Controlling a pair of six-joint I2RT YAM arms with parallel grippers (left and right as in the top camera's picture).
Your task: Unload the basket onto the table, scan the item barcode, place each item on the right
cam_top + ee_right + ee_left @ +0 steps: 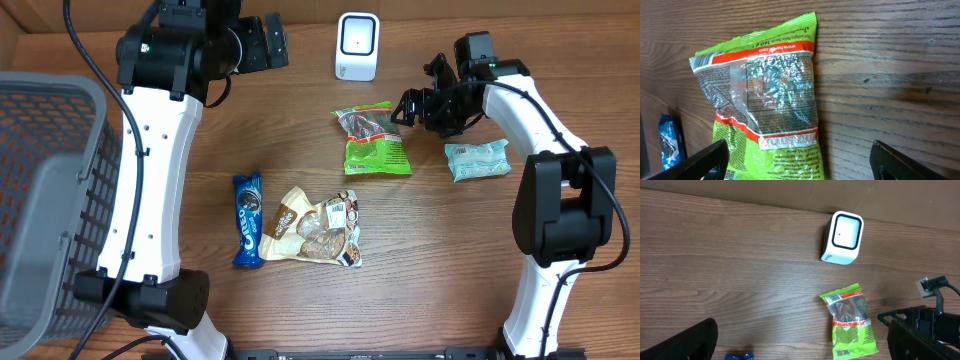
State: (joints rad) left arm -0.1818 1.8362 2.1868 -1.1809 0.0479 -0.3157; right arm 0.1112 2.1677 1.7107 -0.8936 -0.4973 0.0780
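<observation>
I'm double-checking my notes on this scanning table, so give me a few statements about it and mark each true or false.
1. The right gripper is open, close to the green bag. True.
2. The left gripper holds the Oreo pack. False: it is open and empty, and the pack lies on the table.
3. The scanner sits in the basket. False: it stands on the table, beyond the green bag.
4. A mint packet lies to the right of the green bag. True.
</observation>
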